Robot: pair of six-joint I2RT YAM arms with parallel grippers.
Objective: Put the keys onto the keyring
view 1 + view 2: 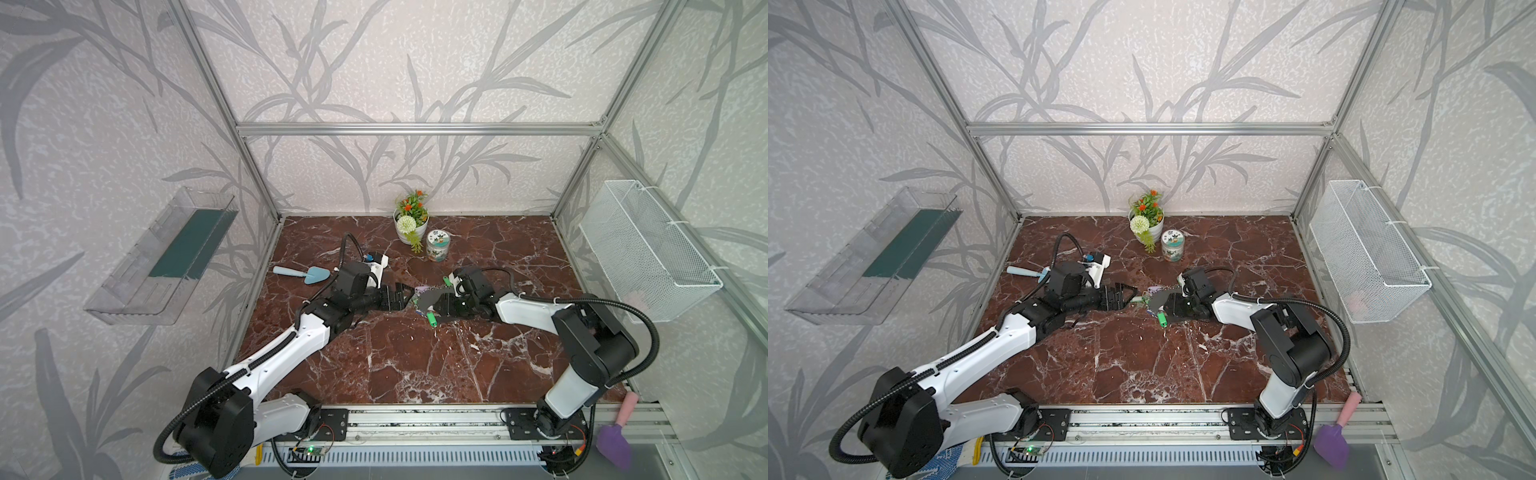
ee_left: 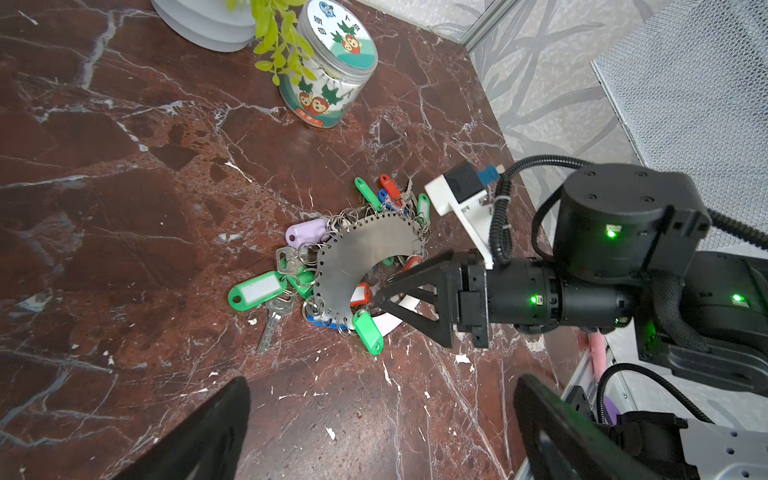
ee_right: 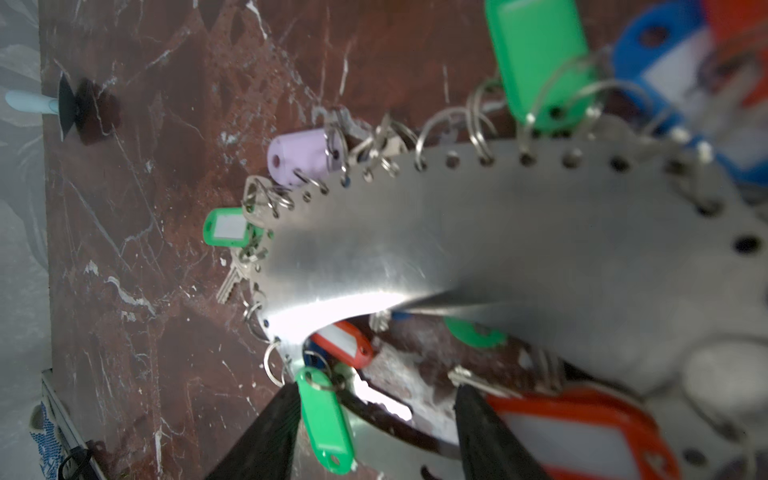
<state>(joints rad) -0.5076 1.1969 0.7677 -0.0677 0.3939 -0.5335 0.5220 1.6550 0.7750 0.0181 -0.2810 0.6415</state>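
Observation:
The keyring (image 2: 365, 253) is a silvery crescent plate with a holed rim, hung with split rings, small keys and coloured tags; it lies mid-table in both top views (image 1: 428, 300) (image 1: 1156, 301). The keys, a pale lilac tag (image 2: 305, 235) (image 3: 301, 160) with a ring, lie at the plate's rim on the side facing my left arm. My left gripper (image 2: 382, 436) (image 1: 400, 296) is open and holds nothing, a short way back from the plate. My right gripper (image 3: 374, 436) (image 2: 380, 293) is partly open at the plate, and a green tag (image 3: 326, 424) hangs against one finger.
A flower pot (image 1: 411, 226) and a printed jar (image 1: 437, 245) stand behind the keyring. A blue trowel (image 1: 303, 274) lies at the left. A wire basket (image 1: 648, 249) hangs on the right wall and a clear shelf (image 1: 162, 253) on the left. A purple trowel (image 1: 615, 444) rests on the front rail.

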